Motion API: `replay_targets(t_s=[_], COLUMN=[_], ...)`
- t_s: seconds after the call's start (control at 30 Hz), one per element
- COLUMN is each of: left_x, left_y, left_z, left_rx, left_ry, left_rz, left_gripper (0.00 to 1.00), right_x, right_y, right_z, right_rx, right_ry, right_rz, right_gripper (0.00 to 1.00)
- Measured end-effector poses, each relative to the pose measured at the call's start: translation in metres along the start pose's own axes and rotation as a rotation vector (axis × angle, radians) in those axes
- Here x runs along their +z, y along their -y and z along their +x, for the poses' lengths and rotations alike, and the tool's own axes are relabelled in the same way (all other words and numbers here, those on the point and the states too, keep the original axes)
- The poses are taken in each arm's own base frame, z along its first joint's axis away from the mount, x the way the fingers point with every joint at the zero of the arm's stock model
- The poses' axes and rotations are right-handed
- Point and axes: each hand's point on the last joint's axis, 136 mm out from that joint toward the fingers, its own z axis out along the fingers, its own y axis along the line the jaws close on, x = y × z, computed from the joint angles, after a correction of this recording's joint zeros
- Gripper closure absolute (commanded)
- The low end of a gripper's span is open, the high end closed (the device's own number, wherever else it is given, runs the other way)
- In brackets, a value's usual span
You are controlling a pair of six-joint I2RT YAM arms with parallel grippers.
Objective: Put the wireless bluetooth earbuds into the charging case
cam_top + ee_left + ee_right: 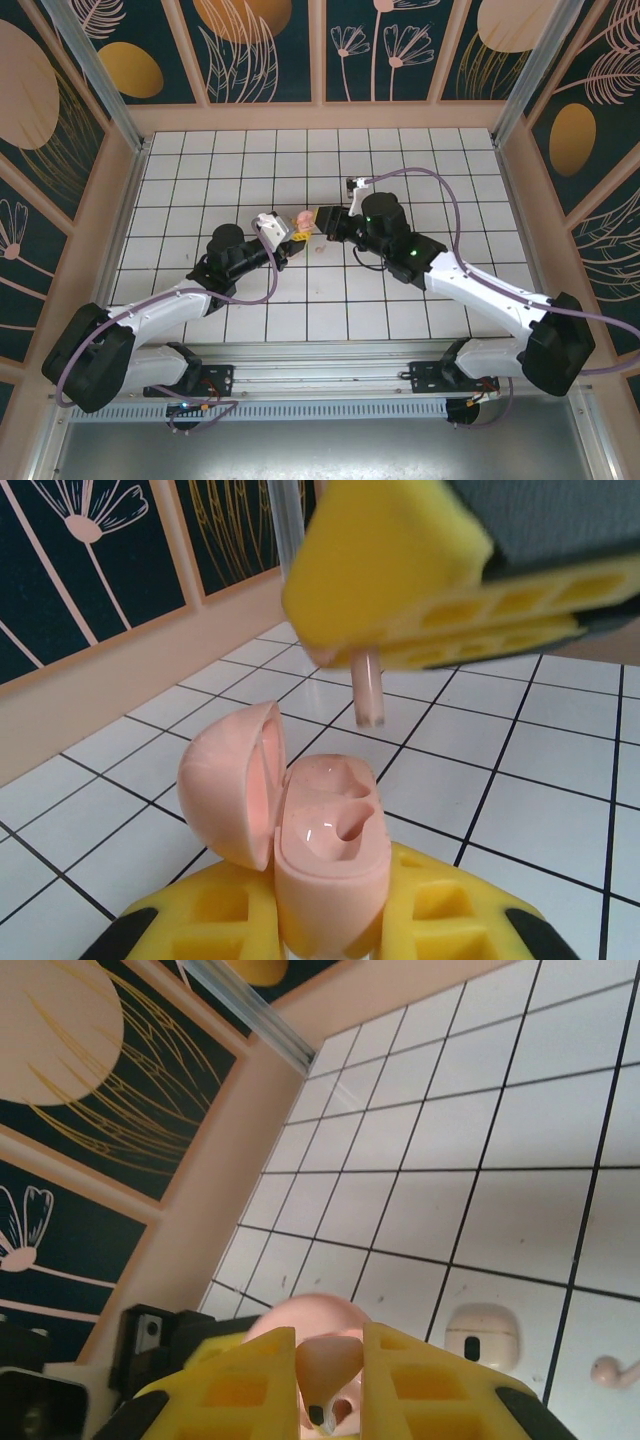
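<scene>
The charging case (330,865) stands open and upright above the desk (400,150), near its middle. It is clamped at its base between the left fingers (225,915), with its lid (230,780) swung out to the left in the left wrist view. Its 2 sockets face up and look empty.

The first earbud (368,685) hangs just above and slightly beyond the far socket, apart from the case. It is pinched by its head in the right fingers (400,570). Its long axis, the stem, runs near vertical with the tip down.

The coming move looks like a short descent by the right arm, drawn a little back toward the left wrist so the stem meets a socket. The left arm need only keep the case steady.

The left wrist view gives the gap between the stem tip and the sockets. From the right wrist, the earbud and fingers hide the sockets, and the lid's dome peeks out behind them. That view also shows the second earbud (612,1368) lying on the desk well apart from the case, next to a pale rounded box (482,1332) with a dark spot.
</scene>
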Motion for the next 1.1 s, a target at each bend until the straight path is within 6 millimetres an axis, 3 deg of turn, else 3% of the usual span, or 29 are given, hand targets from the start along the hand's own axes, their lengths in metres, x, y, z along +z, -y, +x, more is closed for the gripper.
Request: replay_targets(t_s=[1.1], left_x=[-0.001], left_y=[-0.001], left_z=[-0.005], left_rx=[-0.02], left_ry=[0.012], left_rz=[-0.005], left_gripper=[0.89], right_x=[0.011], right_y=[0.001], right_z=[0.015], right_rx=[-0.016], right_ry=[-0.006], right_rz=[0.041], right_gripper=[0.82])
